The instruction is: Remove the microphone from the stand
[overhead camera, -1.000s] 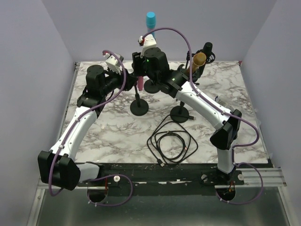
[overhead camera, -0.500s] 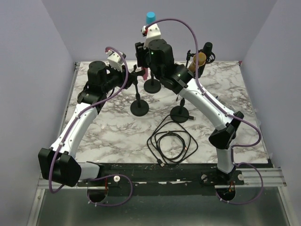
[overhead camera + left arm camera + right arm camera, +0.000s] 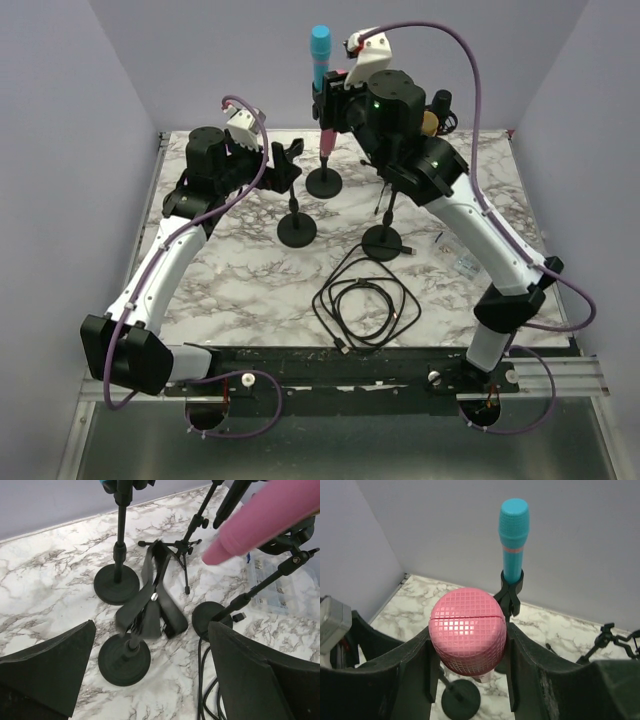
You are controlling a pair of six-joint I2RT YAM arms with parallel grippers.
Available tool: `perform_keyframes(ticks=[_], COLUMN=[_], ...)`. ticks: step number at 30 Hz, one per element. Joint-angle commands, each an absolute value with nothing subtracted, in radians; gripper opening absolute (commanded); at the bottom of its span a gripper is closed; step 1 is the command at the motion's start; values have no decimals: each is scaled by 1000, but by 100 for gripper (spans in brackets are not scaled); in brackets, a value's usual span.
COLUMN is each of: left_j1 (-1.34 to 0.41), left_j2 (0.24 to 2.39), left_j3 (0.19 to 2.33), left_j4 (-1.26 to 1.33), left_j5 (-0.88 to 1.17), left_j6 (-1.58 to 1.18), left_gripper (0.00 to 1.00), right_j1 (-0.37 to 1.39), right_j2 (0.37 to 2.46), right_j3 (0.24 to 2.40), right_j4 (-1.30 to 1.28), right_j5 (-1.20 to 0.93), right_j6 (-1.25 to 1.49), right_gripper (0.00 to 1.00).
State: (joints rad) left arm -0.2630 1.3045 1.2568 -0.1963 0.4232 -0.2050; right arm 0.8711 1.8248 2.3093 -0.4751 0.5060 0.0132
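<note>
1. Microphone (image 3: 467, 637), the pink one, was clamped by its grille between the right gripper (image 3: 468, 647) fingers. It was up in the air with its handle pointing down, touching no stand.
2. Left gripper (image 3: 288, 165) jaws stood wide with nothing held, hovering over the empty stand (image 3: 125, 655). Its black clip (image 3: 152, 600) showed between the fingers (image 3: 45, 675) in the wrist view.
3. Pink handle tip hung right of that clip, apart from it.
4. Blue microphone (image 3: 320, 45) stood upright in its own stand just beside the pink one, near the back edge. Tight spot.
5. Third round-base stand (image 3: 383, 243) sat under the right arm. A tripod stand (image 3: 185, 550) was behind the clip, and a gold microphone (image 3: 428, 122) was at back right.
6. Cable coil (image 3: 365, 305) lay front-middle. Bare marble of the table (image 3: 220, 290) ran from the coil out to the left edge. A clear packet (image 3: 465, 262) lay toward the right edge.
</note>
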Motion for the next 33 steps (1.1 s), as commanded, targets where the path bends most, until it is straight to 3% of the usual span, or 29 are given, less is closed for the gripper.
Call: perform_keyframes(ticks=[1, 13, 16, 21, 33], left_j1=[-264, -245, -253, -273, -309], left_j2=[1231, 1013, 974, 930, 591], left_j3=[1244, 1136, 1110, 1136, 711], left_j4=[-174, -37, -7, -175, -322], left_j5=[464, 616, 656, 536, 653], left_j6=[-208, -252, -265, -412, -503], left_gripper=[99, 99, 99, 98, 98], right_j1=[876, 876, 876, 876, 876], right_j2=[1667, 1400, 1397, 1384, 1395], right_j3=[2165, 1574, 1520, 1448, 1346], right_j4=[-549, -435, -393, -340, -209], right_j5=[434, 64, 50, 18, -179], right_j6=[128, 379, 442, 505, 613], right_gripper=[1, 1, 1, 1, 1])
